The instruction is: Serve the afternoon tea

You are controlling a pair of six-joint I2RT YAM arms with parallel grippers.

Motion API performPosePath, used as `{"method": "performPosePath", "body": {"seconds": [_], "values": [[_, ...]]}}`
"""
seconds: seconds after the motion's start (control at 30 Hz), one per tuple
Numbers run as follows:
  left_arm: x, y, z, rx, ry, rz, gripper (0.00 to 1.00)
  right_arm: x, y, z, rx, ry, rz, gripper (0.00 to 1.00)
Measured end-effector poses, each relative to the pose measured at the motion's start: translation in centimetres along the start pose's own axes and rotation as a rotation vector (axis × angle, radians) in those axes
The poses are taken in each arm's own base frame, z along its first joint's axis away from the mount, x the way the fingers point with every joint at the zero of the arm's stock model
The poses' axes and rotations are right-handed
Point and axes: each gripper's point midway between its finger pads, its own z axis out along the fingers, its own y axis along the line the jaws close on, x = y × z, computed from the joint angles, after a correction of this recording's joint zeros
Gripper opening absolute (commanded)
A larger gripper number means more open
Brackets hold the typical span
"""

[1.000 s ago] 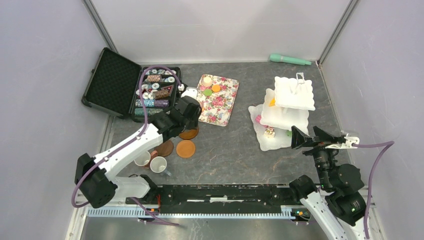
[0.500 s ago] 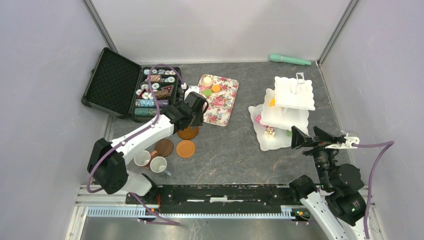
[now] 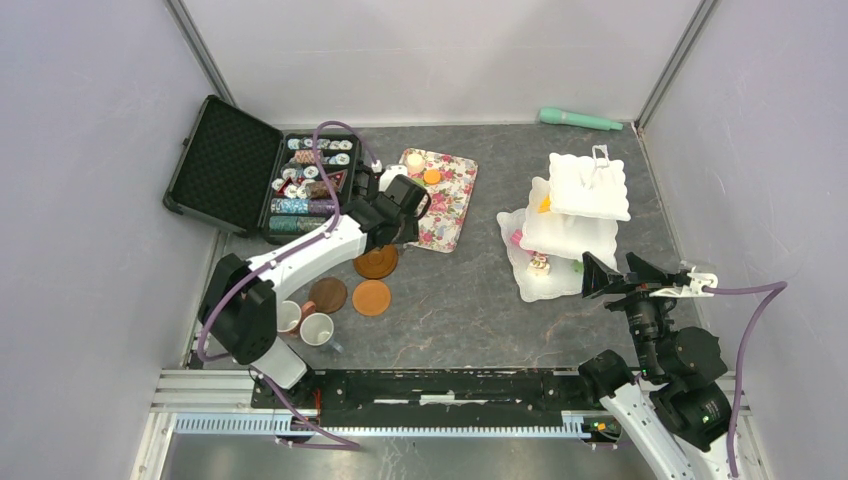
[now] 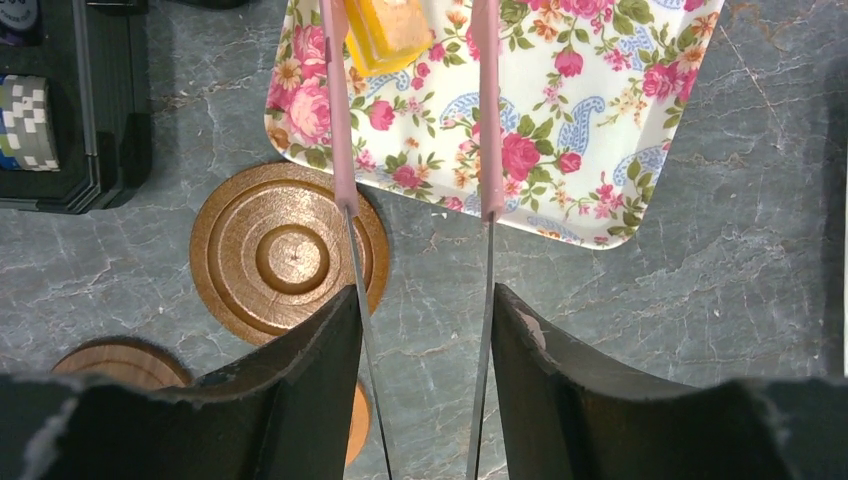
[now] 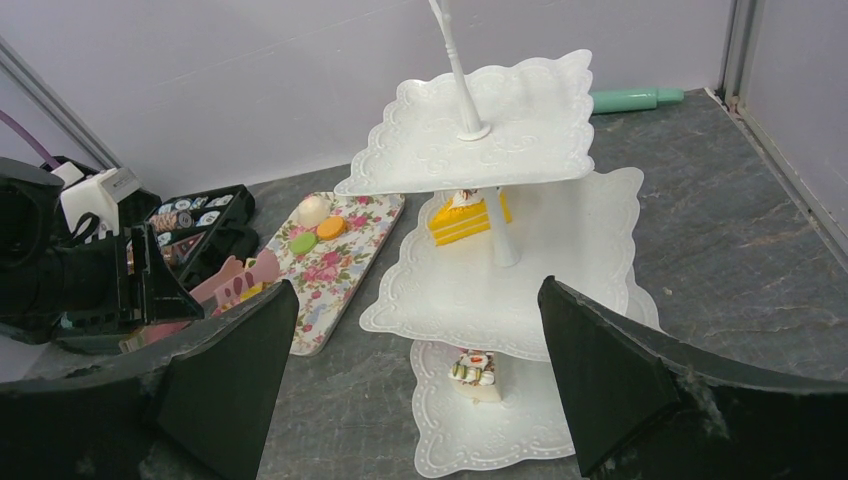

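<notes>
Left wrist view: nearest you, a brown saucer [image 4: 288, 255] lies just beside the floral tray [image 4: 600, 120]. Your left gripper [image 4: 413, 100] spreads its fingers over that tray, a yellow pastry [image 4: 400, 30] between their tips. Your right gripper [image 5: 415, 300], spread wide, faces the white stand [image 5: 480, 120].

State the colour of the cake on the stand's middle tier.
Yellow cake, white topping; right wrist view shows it best.

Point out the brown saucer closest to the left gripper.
The saucer beside the floral tray, next to the left gripper; the other two lie nearer the mugs.
</notes>
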Motion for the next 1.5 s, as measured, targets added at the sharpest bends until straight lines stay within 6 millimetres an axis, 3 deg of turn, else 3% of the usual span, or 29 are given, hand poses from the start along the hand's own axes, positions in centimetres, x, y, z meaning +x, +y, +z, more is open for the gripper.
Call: {"method": "performPosePath", "body": {"seconds": [0.23, 0.77, 1.0, 1.17, 1.37, 1.5], "values": [[0.3, -0.5, 1.0, -0.015, 0.016, 0.012, 0.46, 0.0, -0.1, 0.0, 0.005, 0.000, 0.000, 0.98], [0.5, -0.2, 0.7, -0.043, 0.014, 0.033, 0.55, 0.2, -0.1, 0.1, 0.008, 0.003, 0.001, 0.98], [0.9, -0.1, 0.8, -0.039, 0.027, 0.037, 0.47, 0.3, -0.1, 0.1, 0.008, 0.007, 0.005, 0.98], [1.0, -0.1, 0.9, -0.040, 0.029, 0.038, 0.33, 0.3, -0.1, 0.1, 0.007, 0.008, 0.005, 0.98], [1.0, -0.5, 0.5, -0.013, 0.037, 0.033, 0.30, 0.3, -0.1, 0.1, 0.007, 0.008, 0.005, 0.98], [0.7, -1.8, -0.9, 0.077, 0.046, 0.015, 0.29, 0.3, -0.1, 0.1, 0.007, 0.009, 0.004, 0.98]]}}
